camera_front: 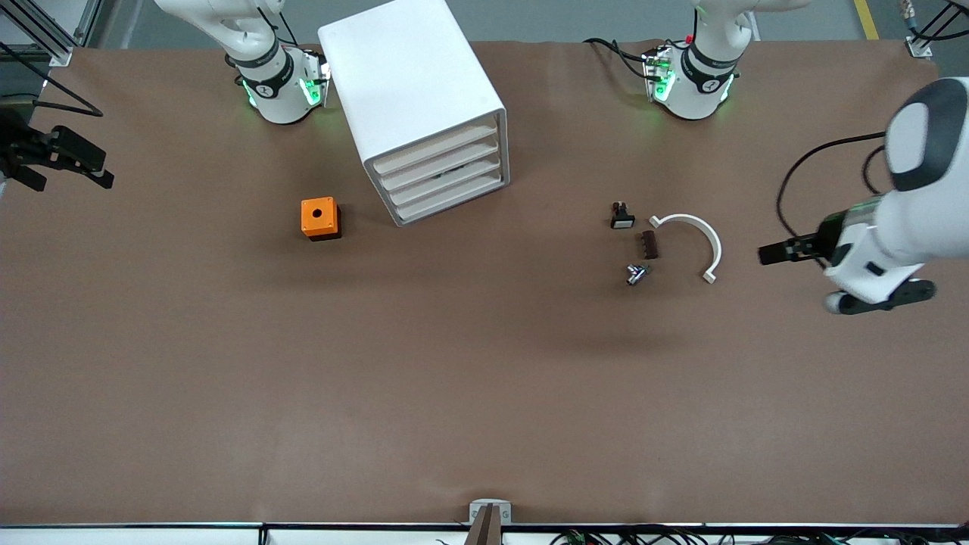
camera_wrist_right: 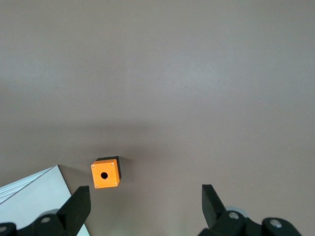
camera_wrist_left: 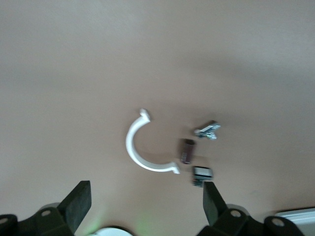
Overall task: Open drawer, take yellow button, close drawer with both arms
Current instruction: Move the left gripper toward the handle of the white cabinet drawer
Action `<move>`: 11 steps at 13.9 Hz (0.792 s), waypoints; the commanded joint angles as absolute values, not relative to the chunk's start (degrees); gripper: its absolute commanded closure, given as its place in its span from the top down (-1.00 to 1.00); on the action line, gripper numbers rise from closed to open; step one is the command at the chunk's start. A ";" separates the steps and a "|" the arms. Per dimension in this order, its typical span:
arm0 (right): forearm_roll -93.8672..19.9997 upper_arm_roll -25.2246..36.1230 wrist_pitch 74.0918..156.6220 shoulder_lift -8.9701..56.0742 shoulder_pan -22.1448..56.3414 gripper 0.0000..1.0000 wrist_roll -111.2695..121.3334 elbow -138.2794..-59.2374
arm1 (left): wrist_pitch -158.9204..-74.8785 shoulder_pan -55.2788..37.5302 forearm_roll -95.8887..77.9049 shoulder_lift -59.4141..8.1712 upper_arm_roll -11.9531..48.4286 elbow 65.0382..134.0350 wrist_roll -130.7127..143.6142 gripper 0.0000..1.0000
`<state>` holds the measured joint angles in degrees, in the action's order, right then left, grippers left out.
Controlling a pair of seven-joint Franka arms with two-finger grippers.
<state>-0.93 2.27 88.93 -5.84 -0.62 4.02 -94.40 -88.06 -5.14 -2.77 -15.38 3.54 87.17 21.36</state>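
Note:
The tall white cabinet [camera_front: 412,91] stands between the two arm bases, and a corner of it shows in the right wrist view [camera_wrist_right: 34,196]. Its four flat drawers are all pushed in; the topmost drawer [camera_front: 435,151] is shut. The button is in view. My left gripper [camera_front: 768,253] hangs open over the table at the left arm's end, with nothing between its fingers [camera_wrist_left: 146,201]. My right gripper [camera_front: 106,172] hangs open and empty over the right arm's end of the table [camera_wrist_right: 146,204].
An orange cube with a black hole [camera_front: 320,218] [camera_wrist_right: 105,174] sits beside the cabinet toward the right arm's end. Toward the left arm's end lie a black piece with a white face [camera_front: 622,217] [camera_wrist_left: 202,174], a brown part [camera_front: 649,244], a metal part [camera_front: 637,273] and a white curved bracket [camera_front: 700,235] [camera_wrist_left: 133,147].

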 commanded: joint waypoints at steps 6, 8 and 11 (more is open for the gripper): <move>-1.49 2.46 88.95 -7.21 -0.70 1.00 4.66 -95.36 | -86.75 -19.41 -23.09 -28.27 3.34 82.02 65.41 0.99; -1.49 2.46 88.95 -7.21 -0.62 1.00 4.66 -95.36 | -86.66 -21.70 -28.71 -32.24 3.43 79.38 78.07 0.99; -1.49 2.46 88.95 -7.21 -0.62 1.00 4.66 -95.36 | -83.34 -23.46 -37.59 -35.50 3.60 77.79 94.00 0.99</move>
<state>-0.93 2.29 88.95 -5.84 -0.62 4.03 -94.39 -87.14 -22.90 -33.31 -33.09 3.84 81.28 85.55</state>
